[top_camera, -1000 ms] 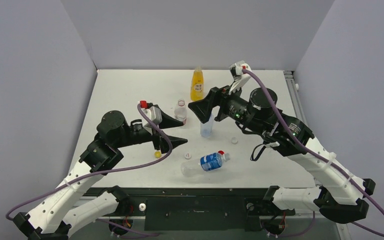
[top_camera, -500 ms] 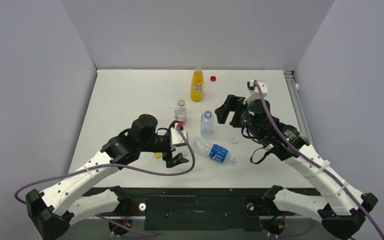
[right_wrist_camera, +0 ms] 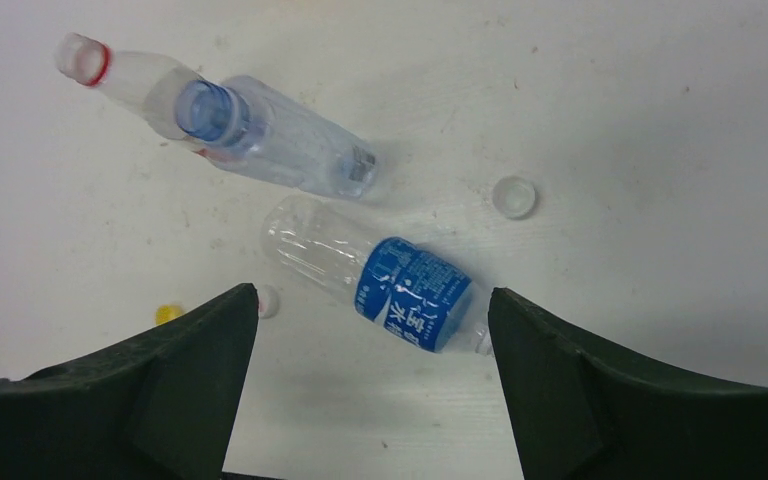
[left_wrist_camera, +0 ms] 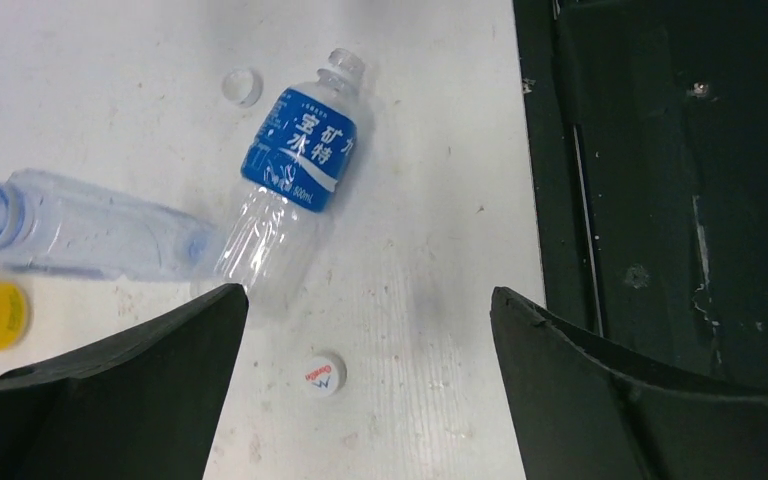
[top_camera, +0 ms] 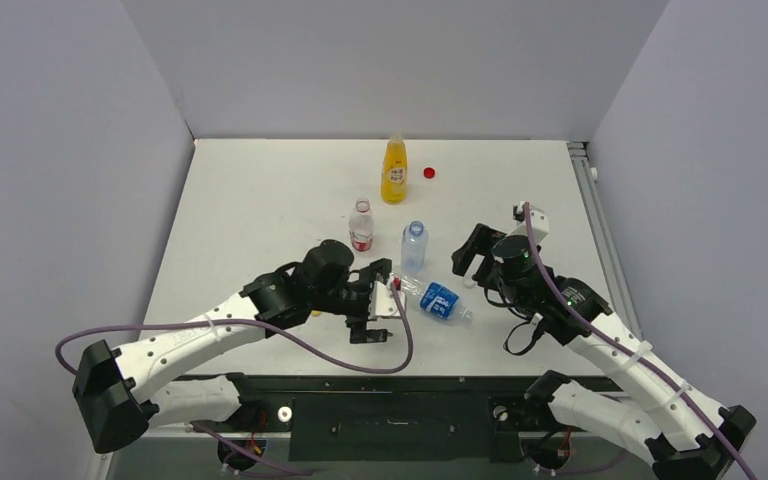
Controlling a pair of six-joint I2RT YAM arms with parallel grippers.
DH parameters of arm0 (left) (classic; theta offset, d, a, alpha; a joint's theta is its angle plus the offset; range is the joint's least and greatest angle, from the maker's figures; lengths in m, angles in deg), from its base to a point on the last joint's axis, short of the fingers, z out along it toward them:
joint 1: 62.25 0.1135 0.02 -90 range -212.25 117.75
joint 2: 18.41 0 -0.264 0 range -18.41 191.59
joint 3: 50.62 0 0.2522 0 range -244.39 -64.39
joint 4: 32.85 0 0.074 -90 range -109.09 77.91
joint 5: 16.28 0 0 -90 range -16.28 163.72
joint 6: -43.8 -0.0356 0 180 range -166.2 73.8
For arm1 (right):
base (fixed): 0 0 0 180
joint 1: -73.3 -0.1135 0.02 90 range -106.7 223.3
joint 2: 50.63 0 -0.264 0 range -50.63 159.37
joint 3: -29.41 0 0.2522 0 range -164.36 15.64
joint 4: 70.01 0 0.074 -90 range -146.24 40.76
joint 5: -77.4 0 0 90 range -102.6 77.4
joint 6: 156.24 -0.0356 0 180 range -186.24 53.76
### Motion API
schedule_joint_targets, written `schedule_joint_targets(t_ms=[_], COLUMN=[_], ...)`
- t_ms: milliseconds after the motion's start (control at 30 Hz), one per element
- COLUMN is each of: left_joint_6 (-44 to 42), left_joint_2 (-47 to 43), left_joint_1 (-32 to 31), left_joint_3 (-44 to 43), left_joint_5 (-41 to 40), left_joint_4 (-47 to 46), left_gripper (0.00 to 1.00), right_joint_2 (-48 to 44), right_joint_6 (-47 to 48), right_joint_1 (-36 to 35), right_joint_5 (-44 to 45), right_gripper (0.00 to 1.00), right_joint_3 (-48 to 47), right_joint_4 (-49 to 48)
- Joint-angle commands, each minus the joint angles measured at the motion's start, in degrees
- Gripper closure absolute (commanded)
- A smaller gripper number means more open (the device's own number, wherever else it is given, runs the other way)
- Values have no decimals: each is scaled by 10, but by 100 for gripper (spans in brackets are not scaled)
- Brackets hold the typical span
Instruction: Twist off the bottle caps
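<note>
Caps: all four seen lie loose on the table (top_camera: 260,200).
- The red cap (top_camera: 428,172) sits near the far edge, just beside the juice bottle (top_camera: 393,172).
- The yellow cap (right_wrist_camera: 168,313) lies toward the near edge.
- A white cap (left_wrist_camera: 323,374), printed face up, lies close to the yellow one.
- The second white cap (right_wrist_camera: 514,196) rests open side up, near the neck of the blue-labelled bottle (left_wrist_camera: 305,150).

Bottles:
- The blue-labelled bottle lies on its side near the front, its threaded neck bare.
- The plain clear bottle (right_wrist_camera: 270,140) stands upright behind it with an open mouth.
- The red-labelled bottle (top_camera: 361,227) stands upright just left of the clear one; its mouth looks open, with a red ring below the rim.
- The juice bottle stands upright farthest back. Its top is too small to judge.

Grippers:
- The left gripper (left_wrist_camera: 365,300) hangs over the base end of the fallen bottle. Its jaws are spread wide and nothing is between them.
- The right gripper (right_wrist_camera: 372,300) hangs over the same bottle from the other side. Its jaws are likewise wide apart and hold nothing.
- Neither gripper touches a bottle or a cap.
</note>
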Motion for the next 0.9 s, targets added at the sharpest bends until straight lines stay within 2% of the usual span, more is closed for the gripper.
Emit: schedule_joint_targets(t_ms=[0,133,300,500,667,733,867], left_joint_6=[-131,-197,-242,-234,-212,-199,-187], left_joint_2=[50,134,237,334,400,413,416], left_joint_1=[-47,-85,-111,-115,-122,-121,-119], left_joint_3=[-5,-41,-108,-168,-213,-218,-194], left_joint_5=[-20,-43,-62,-114,-165,-170,-178], left_joint_4=[-46,-60,-50,-77,-39,-25,-54], left_gripper=[11,11,11,12,16,18,20], right_joint_2=[-21,-66,-112,-141,-162,-168,-174], right_joint_6=[-73,-103,-102,-89,-83,-79,-72], right_joint_1=[4,12,29,50,69,76,93], right_joint_5=[20,40,59,51,32,24,-2], right_gripper=[20,20,20,19,19,18,18], right_joint_3=[65,102,87,61,64,64,64], right_joint_4=[-1,1,28,51,55,57,55])
